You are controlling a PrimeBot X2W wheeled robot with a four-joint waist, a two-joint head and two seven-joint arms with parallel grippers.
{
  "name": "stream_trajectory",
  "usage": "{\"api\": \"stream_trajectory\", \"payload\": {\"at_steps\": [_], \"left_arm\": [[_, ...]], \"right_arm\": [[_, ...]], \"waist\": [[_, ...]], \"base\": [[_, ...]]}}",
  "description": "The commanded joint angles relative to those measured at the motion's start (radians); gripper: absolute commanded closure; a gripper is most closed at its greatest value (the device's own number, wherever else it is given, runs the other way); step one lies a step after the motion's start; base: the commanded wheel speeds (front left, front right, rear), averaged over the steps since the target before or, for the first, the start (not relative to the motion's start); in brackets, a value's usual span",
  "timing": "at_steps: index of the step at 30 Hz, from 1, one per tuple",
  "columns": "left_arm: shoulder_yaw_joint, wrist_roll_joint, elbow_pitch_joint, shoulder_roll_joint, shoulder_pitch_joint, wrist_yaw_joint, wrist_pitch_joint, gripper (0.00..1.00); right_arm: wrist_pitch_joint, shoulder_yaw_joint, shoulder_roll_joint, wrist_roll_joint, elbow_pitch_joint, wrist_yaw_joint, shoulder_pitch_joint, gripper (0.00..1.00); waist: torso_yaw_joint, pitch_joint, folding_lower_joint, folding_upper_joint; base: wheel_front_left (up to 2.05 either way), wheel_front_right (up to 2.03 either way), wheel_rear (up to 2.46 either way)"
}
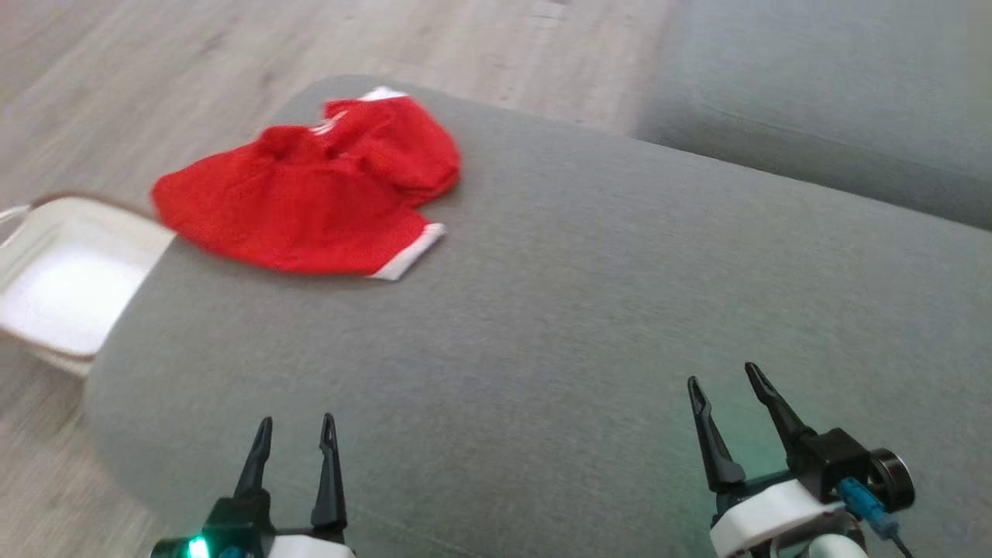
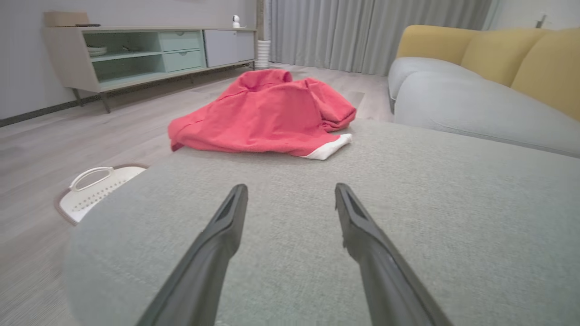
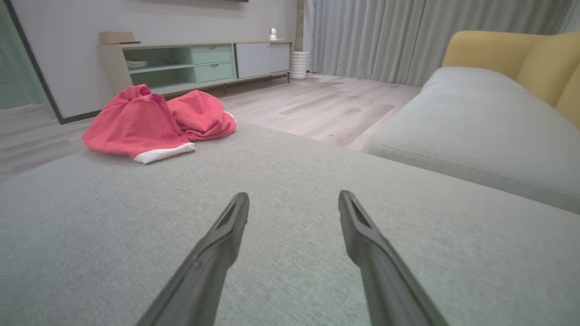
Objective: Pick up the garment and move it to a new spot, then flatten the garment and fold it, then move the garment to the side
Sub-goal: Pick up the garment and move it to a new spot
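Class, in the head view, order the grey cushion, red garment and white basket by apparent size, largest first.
1. grey cushion
2. red garment
3. white basket, though partly hidden behind the cushion, so its rank is unsure

LIGHT: you have soft, even, bright light with only faint shadows | HEAD VIEW: motion blur smears your red garment (image 1: pixel 310 201) and the floor (image 1: pixel 155 70); a green cast tints the grey cushion (image 1: pixel 542 349) at lower right | WRIST VIEWS: you get sharp detail, paler colours, lines bowed at the edges
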Motion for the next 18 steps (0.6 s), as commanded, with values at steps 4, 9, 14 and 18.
{"api": "stream_trajectory", "payload": {"at_steps": [4, 9, 14, 18], "left_arm": [[0.038, -0.011, -0.046, 0.011, -0.027, 0.012, -0.004, 0.0], [0.043, -0.019, -0.06, 0.011, -0.018, 0.023, -0.008, 0.0], [0.1, -0.032, -0.151, 0.043, -0.054, 0.04, -0.03, 0.0], [0.156, -0.015, -0.247, 0.133, -0.157, 0.042, 0.024, 0.0]], "right_arm": [[-0.012, 0.024, -0.008, -0.003, -0.029, -0.001, -0.036, 0.0], [-0.012, 0.029, -0.008, -0.011, -0.037, -0.001, -0.038, 0.0], [-0.012, 0.008, -0.008, -0.038, -0.073, -0.001, -0.046, 0.0], [-0.012, -0.007, -0.008, -0.071, -0.101, -0.001, -0.064, 0.0]], "waist": [[0.106, 0.01, 0.0, 0.0], [0.12, 0.023, 0.0, 0.0], [0.093, 0.057, 0.0, 0.0], [0.061, 0.101, 0.0, 0.0]], "base": [[0.0, 0.0, 0.0], [0.0, 0.0, 0.0], [0.0, 0.0, 0.0], [0.0, 0.0, 0.0]]}}
